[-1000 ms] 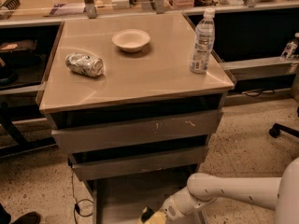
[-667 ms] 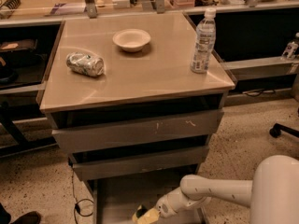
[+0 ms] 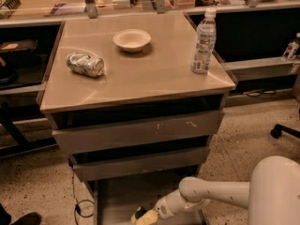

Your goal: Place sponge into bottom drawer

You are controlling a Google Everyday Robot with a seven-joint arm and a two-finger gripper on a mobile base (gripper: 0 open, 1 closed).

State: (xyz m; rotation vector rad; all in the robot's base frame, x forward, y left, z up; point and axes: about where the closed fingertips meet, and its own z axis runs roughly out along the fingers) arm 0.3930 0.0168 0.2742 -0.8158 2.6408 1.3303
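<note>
The bottom drawer (image 3: 117, 194) is pulled open under the two grey-fronted drawers, and its flat grey floor shows. My gripper (image 3: 141, 218) is low over the drawer's floor at the bottom edge of the camera view, with the white arm reaching in from the right. It is shut on the sponge (image 3: 147, 217), which shows as a dark bit between my pale yellow fingers. The sponge sits just above or on the drawer floor; I cannot tell which.
On the cabinet top (image 3: 140, 78) lie a crushed silver can (image 3: 85, 63), a pale bowl (image 3: 131, 40) and an upright water bottle (image 3: 203, 42). A cable (image 3: 77, 205) hangs left of the drawer. A chair base (image 3: 285, 131) stands at the right, and a shoe (image 3: 26, 218) is at the lower left.
My arm has reached further left and a little lower over the open bottom drawer, carrying the sponge with it. The things on the cabinet top have not moved.
</note>
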